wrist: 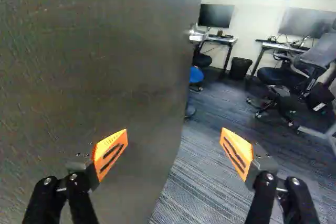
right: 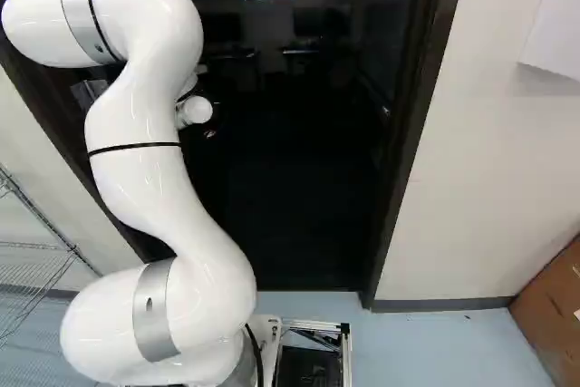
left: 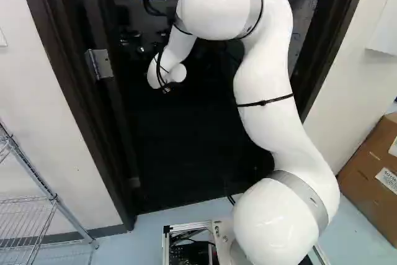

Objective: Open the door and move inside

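Observation:
In the left base view my gripper (left: 167, 89) is a dark shape at the arm's far end, within the doorway, its fingers lost against the black. The wrist view shows the gripper (wrist: 174, 142) open, with nothing between its orange pads. A dark door (wrist: 100, 72) stands swung open in front of one finger and beside the gap. Its metal handle (wrist: 197, 34) is at the far edge, ahead of the gripper and not touched. The dark door frame (right: 412, 133) surrounds the opening.
Past the door lie carpet (wrist: 205, 177), office chairs (wrist: 286, 74), desks with monitors (wrist: 216, 15) and a waste bin (wrist: 241, 68). A wire shelf (left: 28, 215) stands left of the doorway, cardboard boxes (left: 375, 175) right. A hinge (left: 100, 64) is on the left frame.

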